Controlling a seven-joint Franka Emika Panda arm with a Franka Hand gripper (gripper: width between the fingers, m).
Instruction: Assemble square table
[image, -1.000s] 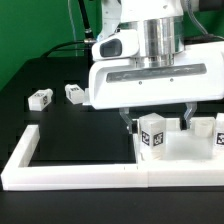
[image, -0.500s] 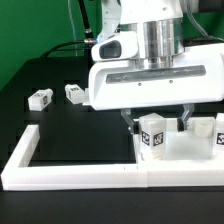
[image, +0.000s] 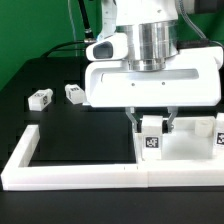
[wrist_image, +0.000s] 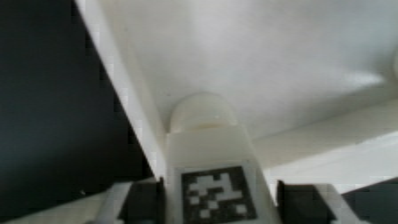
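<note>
Now | arm vertical, wrist pointing down | gripper (image: 152, 127) clamped on upright leg (image: 152, 141) | over square slab (image: 186, 151)

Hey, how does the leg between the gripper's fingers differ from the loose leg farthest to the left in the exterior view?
The upright leg stands on end on the white slab; the leftmost leg lies on its side on the black table. The upright leg sits between the fingers of the gripper; the leftmost leg lies free, well away from it. Both are short, white and carry black-and-white tags.
</note>
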